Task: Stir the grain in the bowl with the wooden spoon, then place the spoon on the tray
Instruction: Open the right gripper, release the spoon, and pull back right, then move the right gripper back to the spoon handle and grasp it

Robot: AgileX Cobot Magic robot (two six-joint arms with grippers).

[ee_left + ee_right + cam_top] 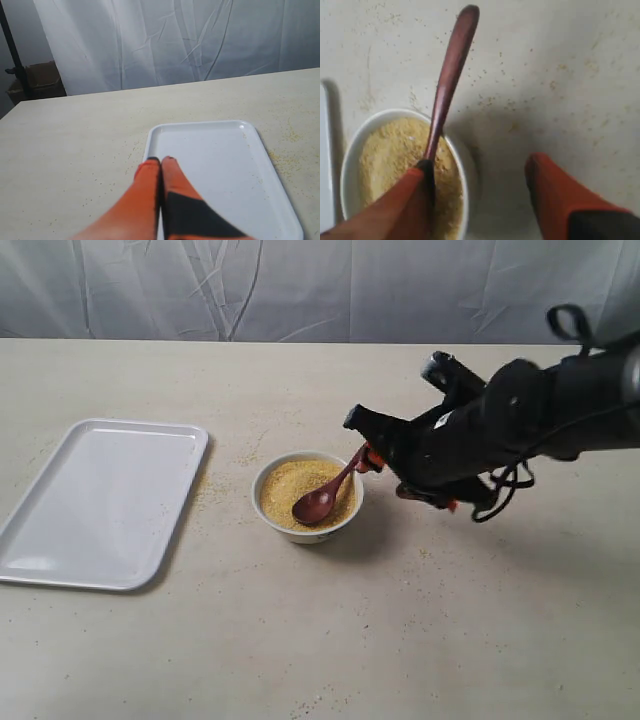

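Within bowl [306,535], wooden spoon [320,503] on grain [283,490], right gripper [477,167] spread

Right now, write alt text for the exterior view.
The right hand, on a black arm from the right, is at the handle of the wooden spoon, whose head rests on the grain in the bowl. The tray lies to the bowl's left on a beige table flecked with spilled grains.
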